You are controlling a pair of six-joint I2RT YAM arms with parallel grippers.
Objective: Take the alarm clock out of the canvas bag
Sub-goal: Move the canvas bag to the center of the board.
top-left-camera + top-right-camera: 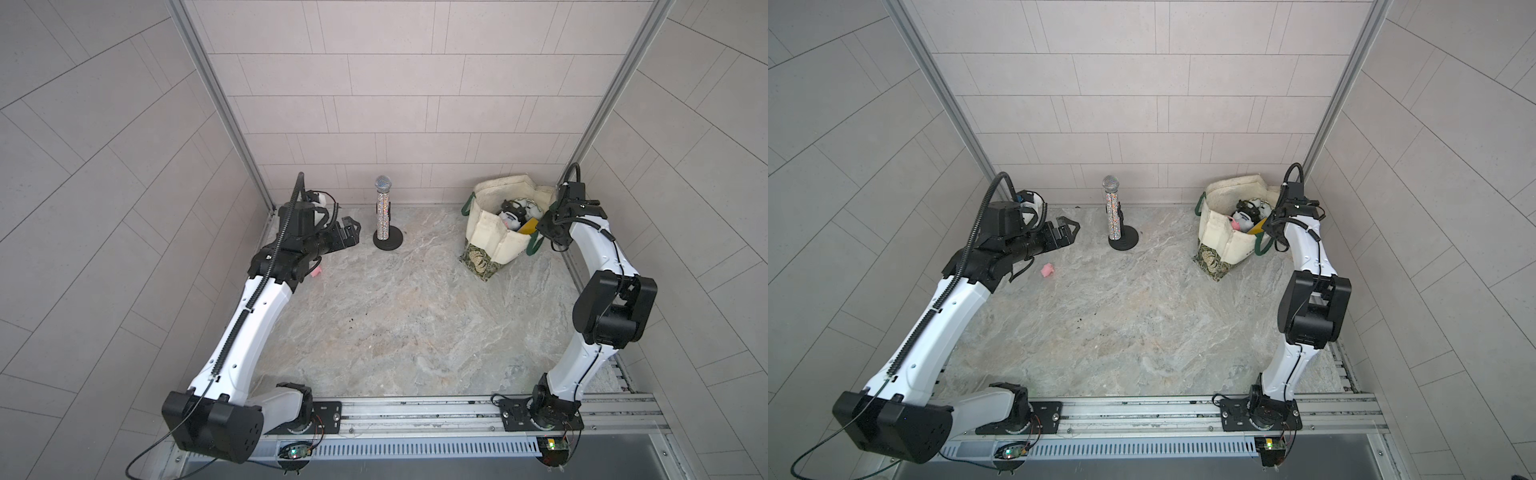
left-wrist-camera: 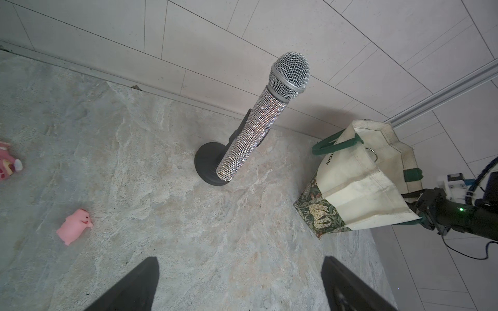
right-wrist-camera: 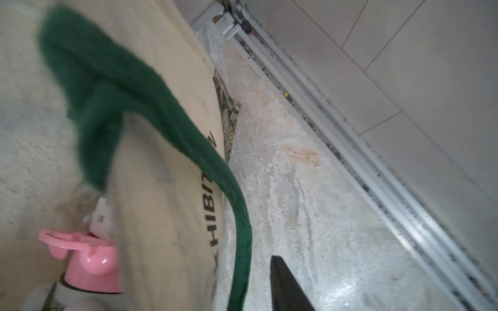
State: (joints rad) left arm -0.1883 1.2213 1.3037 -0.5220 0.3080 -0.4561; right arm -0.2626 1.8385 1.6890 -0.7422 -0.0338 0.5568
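Observation:
The canvas bag (image 1: 488, 237) (image 1: 1221, 241) stands open at the back right, cream with green handles and a patterned base (image 2: 320, 212). Among its contents, a pink and white thing with a top handle and domed bells (image 3: 86, 258) looks like the alarm clock; it also shows in a top view (image 1: 510, 220). My right gripper (image 1: 542, 227) sits at the bag's right rim. One black finger (image 3: 283, 282) is outside the wall (image 3: 161, 188), beside a green handle (image 3: 239, 242); the other finger is hidden. My left gripper (image 2: 239, 259) (image 1: 1069, 235) hangs open and empty at the back left.
A glittery microphone (image 1: 383, 212) stands upright on a black round base at the back middle. A small pink pig toy (image 2: 75, 226) lies on the stone floor near my left arm, another pink toy (image 2: 8, 164) beyond it. A metal rail (image 3: 350, 161) runs along the right wall.

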